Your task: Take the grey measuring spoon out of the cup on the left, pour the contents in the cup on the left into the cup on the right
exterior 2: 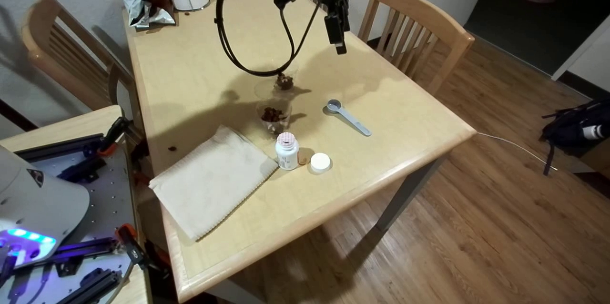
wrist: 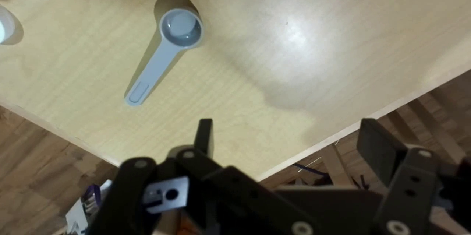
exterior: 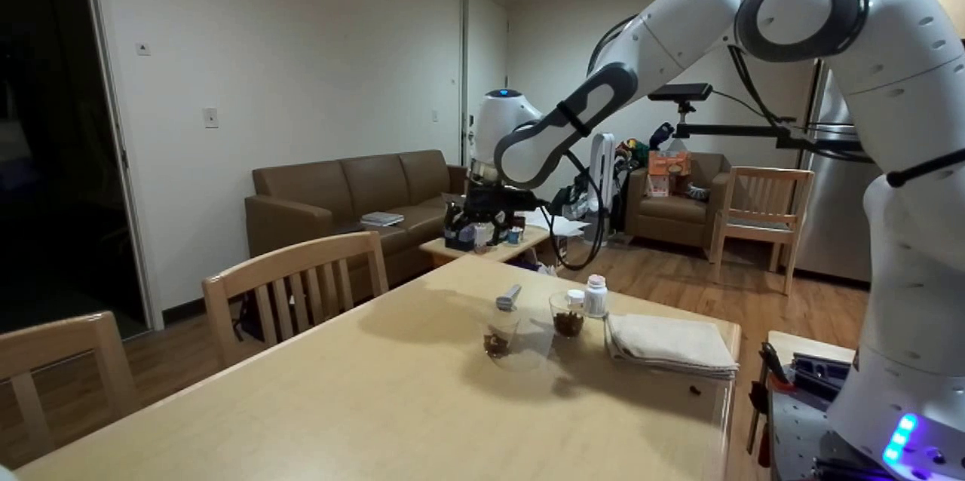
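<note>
- Grey measuring spoon [wrist: 156, 63] lies on the table [exterior 2: 405, 123] (bowl upward).
- Clear cup [exterior: 502, 326] near another cup [exterior: 559, 306], both holding brown pieces.
- Pincer [wrist: 287, 139] raised off the table, gaping wide.

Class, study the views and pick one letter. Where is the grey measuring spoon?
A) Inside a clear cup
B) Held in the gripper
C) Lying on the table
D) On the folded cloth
C: the wrist view shows the grey measuring spoon lying directly on the table, while the gripper is open and holds nothing.
</note>
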Robot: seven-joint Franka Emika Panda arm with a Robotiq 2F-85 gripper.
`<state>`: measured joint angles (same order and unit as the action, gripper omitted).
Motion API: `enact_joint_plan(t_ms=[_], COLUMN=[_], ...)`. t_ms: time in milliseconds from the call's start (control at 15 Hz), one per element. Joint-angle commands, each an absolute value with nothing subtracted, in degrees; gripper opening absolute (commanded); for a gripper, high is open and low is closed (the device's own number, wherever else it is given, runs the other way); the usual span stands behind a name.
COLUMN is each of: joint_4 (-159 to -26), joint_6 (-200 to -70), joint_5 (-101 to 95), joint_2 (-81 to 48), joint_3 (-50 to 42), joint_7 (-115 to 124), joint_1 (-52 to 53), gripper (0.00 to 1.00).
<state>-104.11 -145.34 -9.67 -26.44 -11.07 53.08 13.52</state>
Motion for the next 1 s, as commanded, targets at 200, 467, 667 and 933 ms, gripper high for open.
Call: enact_joint_plan(t_ms=[200, 467, 667, 933], joint_4=[-112.3, -116.3, -117.4, -116.9], joint_6=[-144.5, -145.5, -144.0, -143.5], joint_5=[-18.0, -17.7, -20.5, -21.6], joint_2=[-18.8, -16.7, -16.1, -18.0], joint_3=[-8.6, -6.3, -6.8, -6.1], joint_7=[41.4, 32.0, 37.8, 50.7], joint_1=[12.5, 11.5, 14.4, 18.1], gripper=[1.0, 1.0, 1.0, 1.0])
